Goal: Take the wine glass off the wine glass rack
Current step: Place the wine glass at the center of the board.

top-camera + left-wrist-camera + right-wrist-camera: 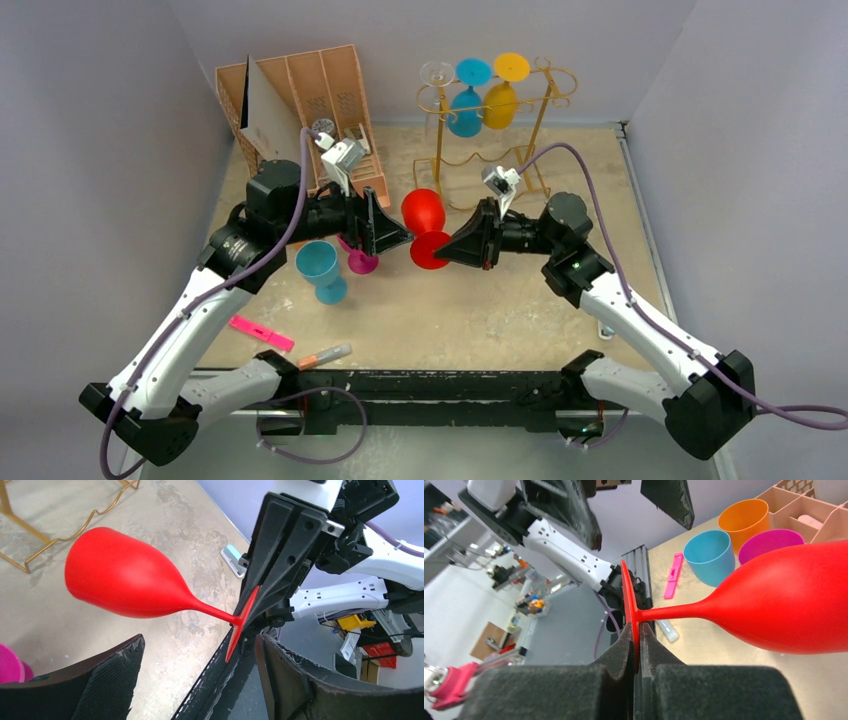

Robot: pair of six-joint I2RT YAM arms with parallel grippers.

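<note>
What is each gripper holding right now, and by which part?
The right gripper is shut on the red wine glass, pinching the rim of its round foot. The left gripper is open, holding nothing.

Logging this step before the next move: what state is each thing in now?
Red glass, off the rack, sideways in the air, held by its foot.
Right gripper, shut on the red glass's foot.
Left gripper, open, clear of the glass.
Rack, upright.
Clear glass, hanging upside down.
Blue glass, hanging upside down.
Yellow glass, hanging upside down.
Teal glass, upright on the table.
</note>
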